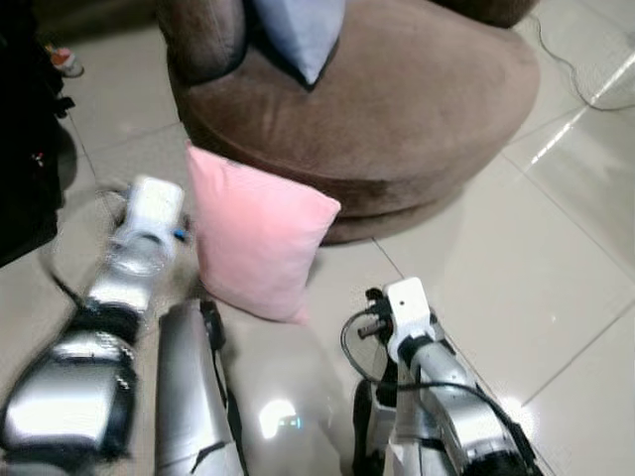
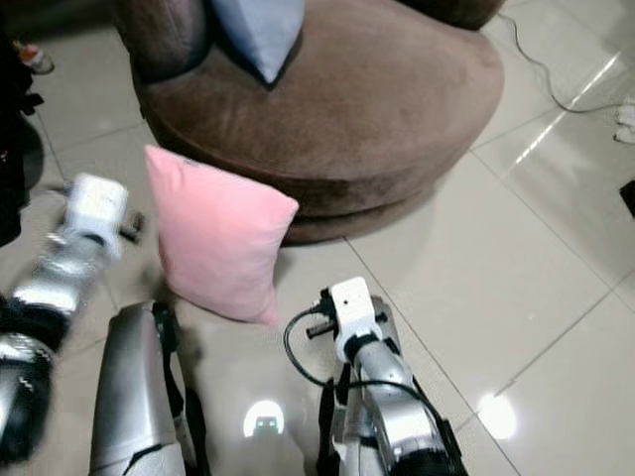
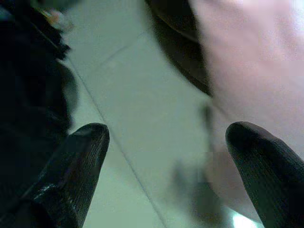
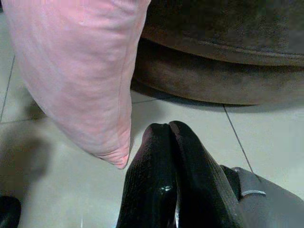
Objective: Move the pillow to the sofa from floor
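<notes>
Pink pillow [image 1: 256, 235] stands upright on the tiled floor [image 1: 516, 268], on its lower edge, with its upper part leaning against or just beside the rim of the brown round sofa [image 1: 397, 99]. A blue-grey cushion [image 1: 303, 30] lies on the sofa seat; the rest of the seat is bare. Left pincer [image 3: 166, 166] is raised at the pillow's left edge, fingers [image 3: 71, 171] spread wide apart, the pillow face just beside one finger; contact cannot be told. Left arm is blurred in the head views. Right pincer [image 4: 171, 156] is low near the floor, fingers pressed together, close to the pillow's lower corner but apart from it. Open tile extends to the right of the pillow. A cable [image 1: 585, 79] lies on the floor beyond the sofa.
</notes>
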### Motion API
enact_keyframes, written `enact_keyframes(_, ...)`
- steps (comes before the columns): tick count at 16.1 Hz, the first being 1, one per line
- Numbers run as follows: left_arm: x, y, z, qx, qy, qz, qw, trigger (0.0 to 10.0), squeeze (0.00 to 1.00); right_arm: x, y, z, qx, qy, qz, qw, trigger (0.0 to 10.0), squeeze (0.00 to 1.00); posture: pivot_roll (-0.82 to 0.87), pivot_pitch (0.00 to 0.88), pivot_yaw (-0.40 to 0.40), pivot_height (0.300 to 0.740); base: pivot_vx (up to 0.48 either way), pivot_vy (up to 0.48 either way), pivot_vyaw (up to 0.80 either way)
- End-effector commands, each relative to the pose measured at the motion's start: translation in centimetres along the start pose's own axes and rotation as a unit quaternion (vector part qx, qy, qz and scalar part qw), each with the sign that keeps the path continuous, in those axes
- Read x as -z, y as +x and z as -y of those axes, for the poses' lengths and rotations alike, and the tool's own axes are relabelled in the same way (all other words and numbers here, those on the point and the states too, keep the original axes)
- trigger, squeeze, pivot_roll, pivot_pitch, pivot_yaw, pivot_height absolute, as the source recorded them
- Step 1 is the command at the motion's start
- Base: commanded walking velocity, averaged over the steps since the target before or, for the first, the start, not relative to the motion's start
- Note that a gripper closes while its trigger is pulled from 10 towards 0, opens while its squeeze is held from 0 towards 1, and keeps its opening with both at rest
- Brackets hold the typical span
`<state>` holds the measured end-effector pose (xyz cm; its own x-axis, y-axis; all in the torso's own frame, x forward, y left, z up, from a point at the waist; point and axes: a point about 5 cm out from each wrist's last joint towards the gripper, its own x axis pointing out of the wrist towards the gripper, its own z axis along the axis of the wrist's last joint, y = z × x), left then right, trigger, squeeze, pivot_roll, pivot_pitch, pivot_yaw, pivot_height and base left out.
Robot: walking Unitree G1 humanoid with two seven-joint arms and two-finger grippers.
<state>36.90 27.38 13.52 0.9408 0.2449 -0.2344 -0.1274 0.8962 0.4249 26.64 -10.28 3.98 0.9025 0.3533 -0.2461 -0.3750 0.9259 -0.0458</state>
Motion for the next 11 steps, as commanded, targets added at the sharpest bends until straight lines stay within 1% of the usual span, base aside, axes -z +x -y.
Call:
enact_keyframes(1, 0.0, 0.1, -1.0, 0.0, 0.002, -0.004, 1.0, 10.0, 0.0, 1.8, -1.2, 0.2, 0.011, 0.01, -0.036, 0.999, 10.0, 0.0, -0.08, 0.294, -0.067, 0.443, 0.0, 0.0, 0.0)
enact_keyframes(2, -0.1, 0.1, -1.5, -0.007, 0.005, -0.007, 1.0, 10.0, 0.0, 2.0, -1.5, 0.2, 0.013, 0.011, -0.038, 0.999, 10.0, 0.0, -0.08, 0.295, -0.067, 0.443, 0.0, 0.0, 0.0)
enact_keyframes(3, -0.8, 0.2, -2.1, -0.012, 0.006, 0.002, 1.0, 10.0, 0.0, 2.2, -1.9, 0.3, 0.017, 0.012, -0.041, 0.999, 10.0, 0.0, -0.09, 0.301, -0.066, 0.443, 0.0, 0.0, 0.0)
enact_keyframes(4, -1.7, 0.4, -2.4, -0.011, 0.018, 0.009, 1.0, 10.0, 0.0, 2.5, -2.3, 0.2, 0.02, 0.015, -0.045, 0.999, 10.0, 0.0, -0.1, 0.312, -0.062, 0.443, 0.0, 0.0, 0.0)
enact_keyframes(6, -2.1, 0.5, -3.0, -0.012, 0.031, 0.004, 0.999, 10.0, 0.0, 2.9, -3.2, -0.4, 0.025, 0.023, -0.052, 0.998, 10.0, 0.0, -0.12, 0.337, -0.053, 0.443, 0.0, 0.0, 0.0)
enact_keyframes(7, -2.0, 0.5, -2.8, -0.002, 0.053, -0.002, 0.999, 10.0, 0.0, 3.3, -4.1, -1.0, 0.029, 0.032, -0.058, 0.997, 10.0, 0.0, -0.13, 0.356, -0.045, 0.443, 0.0, 0.0, 0.0)
enact_keyframes(9, -2.1, 0.5, -2.5, 0.015, 0.081, -0.004, 0.997, 10.0, 0.0, 4.0, -5.3, -1.6, 0.034, 0.042, -0.07, 0.996, 10.0, 0.0, -0.16, 0.383, -0.035, 0.443, 0.0, 0.0, 0.0)
enact_keyframes(10, -2.1, 0.5, -2.4, 0.019, 0.102, -0.006, 0.995, 10.0, 0.0, 4.4, -6.4, -1.9, 0.039, 0.048, -0.076, 0.995, 10.0, 0.0, -0.19, 0.404, -0.028, 0.443, 0.0, 0.0, 0.0)
enact_keyframes(11, -1.9, 0.5, -2.5, 0.015, 0.11, -0.013, 0.994, 10.0, 0.0, 4.8, -7.7, -2.3, 0.047, 0.057, -0.083, 0.994, 10.0, 0.0, -0.21, 0.418, -0.023, 0.443, 0.0, 0.0, 0.0)
